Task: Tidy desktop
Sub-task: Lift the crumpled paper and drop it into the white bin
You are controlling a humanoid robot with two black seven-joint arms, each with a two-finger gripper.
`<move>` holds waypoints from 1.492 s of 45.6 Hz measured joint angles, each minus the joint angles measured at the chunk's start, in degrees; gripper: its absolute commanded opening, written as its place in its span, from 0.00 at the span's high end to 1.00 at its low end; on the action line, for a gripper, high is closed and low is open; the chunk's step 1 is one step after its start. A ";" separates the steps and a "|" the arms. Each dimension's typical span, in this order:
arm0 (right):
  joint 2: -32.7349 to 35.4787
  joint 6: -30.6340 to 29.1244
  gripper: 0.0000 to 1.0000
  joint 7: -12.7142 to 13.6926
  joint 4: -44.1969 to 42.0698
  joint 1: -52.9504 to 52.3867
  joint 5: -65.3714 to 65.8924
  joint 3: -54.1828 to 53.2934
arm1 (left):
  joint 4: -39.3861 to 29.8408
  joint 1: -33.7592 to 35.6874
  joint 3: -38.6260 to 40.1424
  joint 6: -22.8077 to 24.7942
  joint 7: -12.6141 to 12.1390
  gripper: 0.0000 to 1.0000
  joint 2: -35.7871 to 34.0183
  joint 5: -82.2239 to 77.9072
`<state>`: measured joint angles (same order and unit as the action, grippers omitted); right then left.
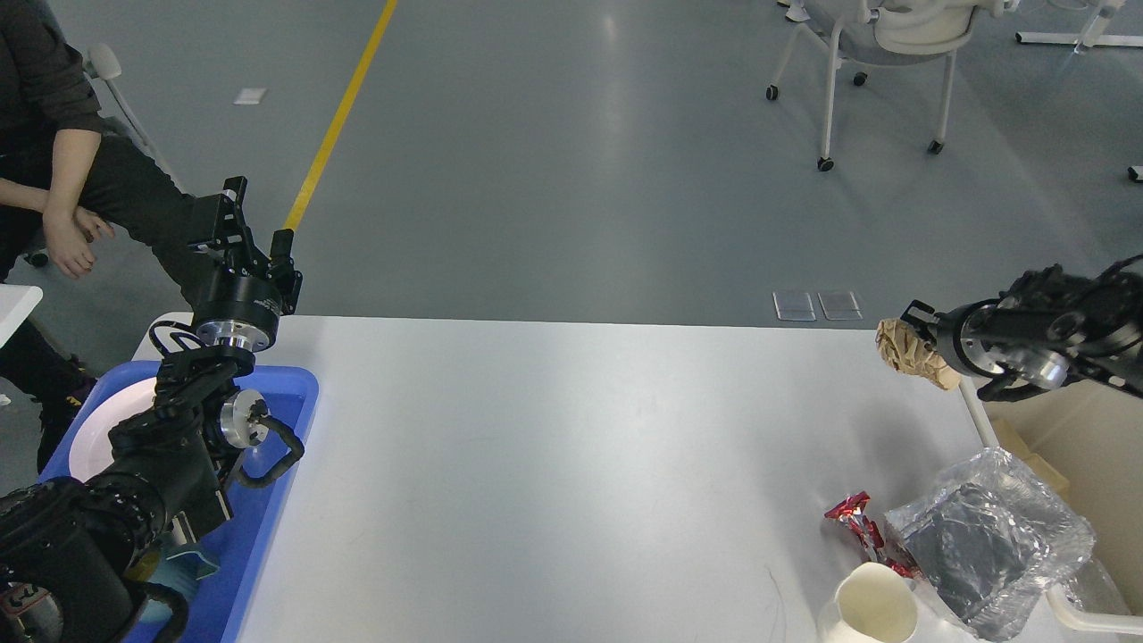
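The white desktop [571, 464] fills the middle of the view. My right gripper [913, 344] is shut on a crumpled brown paper ball [904, 354] and holds it in the air above the desktop's far right corner. On the desktop's near right lie a red wrapper [855, 525], a crumpled clear plastic bag [987, 540] and a cream cup [873, 609]. My left gripper [252, 228] is raised above the far left corner, its fingers apart and empty.
A blue tray [277, 482] with a white plate [94, 433] sits at the left under my left arm. A cream bin [1076, 446] stands off the right edge. A seated person [62, 179] is at far left. A chair [884, 54] stands beyond.
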<state>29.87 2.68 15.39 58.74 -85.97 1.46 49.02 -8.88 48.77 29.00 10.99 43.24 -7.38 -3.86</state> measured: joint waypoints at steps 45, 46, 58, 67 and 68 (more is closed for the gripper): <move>14.47 -10.71 0.72 0.13 -26.12 15.79 0.19 -8.31 | 0.00 0.02 0.00 0.00 0.00 0.03 0.00 -0.02; 13.73 -9.84 0.53 0.11 -27.02 17.39 0.13 -8.38 | 0.00 0.02 0.00 0.00 0.00 0.04 0.00 -0.02; 8.68 -4.57 0.00 0.05 -32.79 27.32 0.00 -8.58 | 0.00 0.03 0.00 0.00 0.00 0.04 0.00 0.00; 8.39 -4.98 0.00 0.06 -32.47 28.33 -0.16 -8.58 | 0.00 0.03 0.00 0.00 0.00 0.04 0.00 -0.01; 8.37 -5.11 0.00 0.06 -32.28 28.20 -0.19 -8.54 | 0.00 0.03 0.00 0.00 0.00 0.04 0.00 -0.01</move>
<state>38.24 -2.43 15.46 26.46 -57.77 1.27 40.48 -8.88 48.79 29.00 10.99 43.24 -7.38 -3.87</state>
